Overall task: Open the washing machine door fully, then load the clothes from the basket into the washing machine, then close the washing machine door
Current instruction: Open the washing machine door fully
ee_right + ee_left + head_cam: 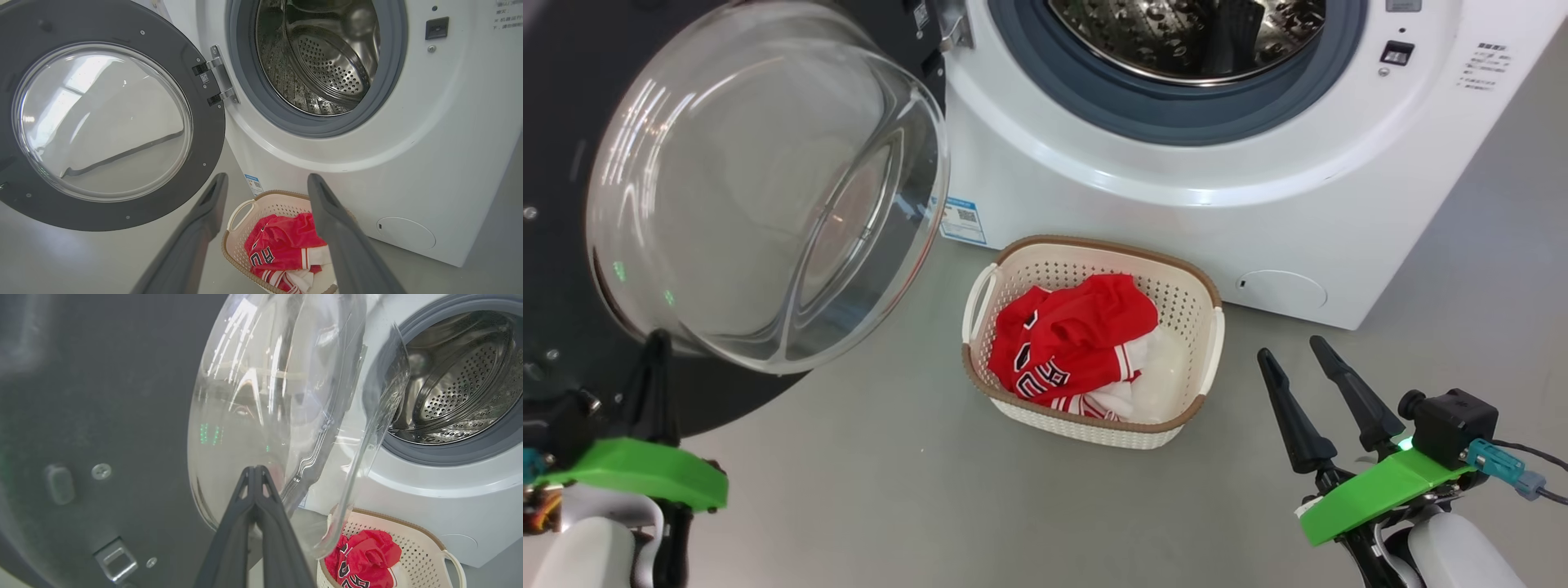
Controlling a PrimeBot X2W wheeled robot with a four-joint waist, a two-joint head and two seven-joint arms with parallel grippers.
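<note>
One red-and-white heap of clothes [1078, 335] in basket [1111, 243] | door [204, 134] wide open | left gripper [255, 470] pinched shut, right gripper [1292, 349] spread

Smooth plain grey floor [890, 490], matt, faint sheen. Big white boxy front-loading washing machine [1258, 212] stands on it, base flat on floor. Small cream-white perforated plastic basket [1086, 430], rounded rectangle, brown woven-look rim, two white side handles, sits upright on floor just in front of machine, toward its lower left corner; touching front panel or not, cannot tell. Blue sticker [962, 220] on that corner, just beyond basket's left handle. Bare grey floor on basket's near, left, right sides.
</note>
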